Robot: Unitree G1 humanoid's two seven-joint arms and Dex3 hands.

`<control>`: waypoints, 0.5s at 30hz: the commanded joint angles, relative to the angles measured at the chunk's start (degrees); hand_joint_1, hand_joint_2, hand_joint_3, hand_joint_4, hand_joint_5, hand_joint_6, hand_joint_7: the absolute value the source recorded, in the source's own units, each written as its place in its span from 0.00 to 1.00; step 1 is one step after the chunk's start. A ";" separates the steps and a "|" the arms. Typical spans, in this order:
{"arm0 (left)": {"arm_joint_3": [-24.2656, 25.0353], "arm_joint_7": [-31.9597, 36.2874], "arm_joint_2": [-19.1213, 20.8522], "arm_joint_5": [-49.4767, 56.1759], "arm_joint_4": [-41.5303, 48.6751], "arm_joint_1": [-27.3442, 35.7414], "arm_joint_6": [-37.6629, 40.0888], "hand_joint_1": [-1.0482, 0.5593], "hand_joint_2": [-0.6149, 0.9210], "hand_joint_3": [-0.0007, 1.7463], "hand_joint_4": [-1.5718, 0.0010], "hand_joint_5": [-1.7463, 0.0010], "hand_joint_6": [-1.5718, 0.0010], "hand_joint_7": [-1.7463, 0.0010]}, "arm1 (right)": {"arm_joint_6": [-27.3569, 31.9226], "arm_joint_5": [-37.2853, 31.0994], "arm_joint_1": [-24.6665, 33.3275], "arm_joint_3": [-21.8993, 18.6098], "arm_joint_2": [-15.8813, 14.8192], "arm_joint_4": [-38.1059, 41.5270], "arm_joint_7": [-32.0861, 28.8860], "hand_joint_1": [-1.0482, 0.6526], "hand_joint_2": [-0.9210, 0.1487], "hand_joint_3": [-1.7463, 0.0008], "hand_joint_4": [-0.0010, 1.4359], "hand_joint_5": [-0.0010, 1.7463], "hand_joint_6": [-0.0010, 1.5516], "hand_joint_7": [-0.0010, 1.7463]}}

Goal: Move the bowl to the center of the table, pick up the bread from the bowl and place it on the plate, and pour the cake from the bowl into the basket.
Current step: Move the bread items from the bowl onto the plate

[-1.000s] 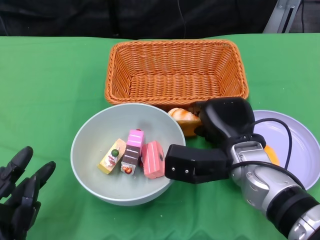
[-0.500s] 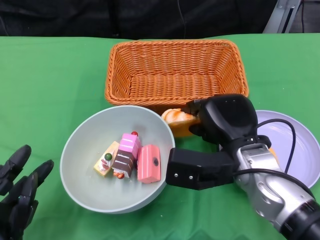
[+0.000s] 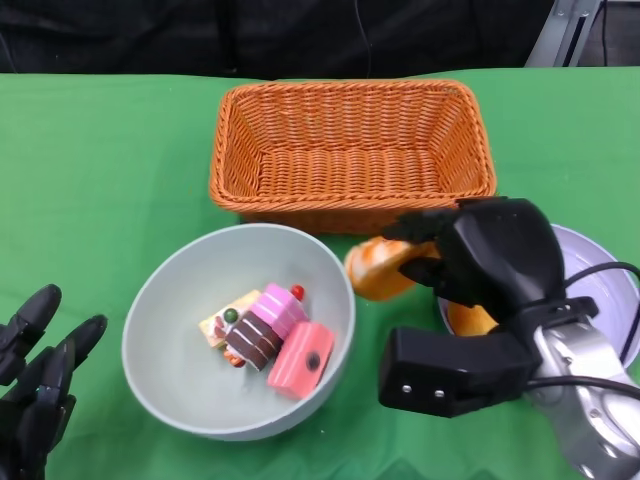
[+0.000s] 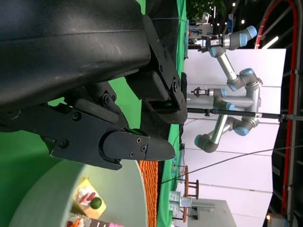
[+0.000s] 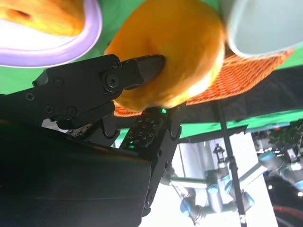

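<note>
My right hand (image 3: 440,262) pinches the bread (image 3: 380,266) between the pale bowl (image 3: 180,290), which holds the cake pieces (image 3: 270,340), and the plate (image 3: 600,270) at 3 o'clock, where another orange piece (image 3: 470,320) lies. The wicker basket (image 3: 350,150) sits at 12 o'clock on the green bench (image 3: 100,170). My left hand (image 3: 35,400) hovers spread at 8 o'clock.

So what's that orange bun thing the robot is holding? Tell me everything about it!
The bread is a round, smooth bun, golden orange with a paler cream patch, shiny like a toy. The right hand holds it, black fingers pressing into its side. It sits out of the bowl, between the bowl and the purple plate, just in front of the basket. It does not touch the green table. Another orange piece lies on the plate.
</note>
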 commanded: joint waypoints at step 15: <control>0.98 -2.11 1.56 -1.61 0.42 0.29 0.59 0.35 1.00 0.15 0.38 1.00 0.46 1.00 | -0.67 -0.85 4.34 -6.05 -2.37 -5.24 0.64 0.45 0.04 1.00 0.64 0.76 0.74 0.03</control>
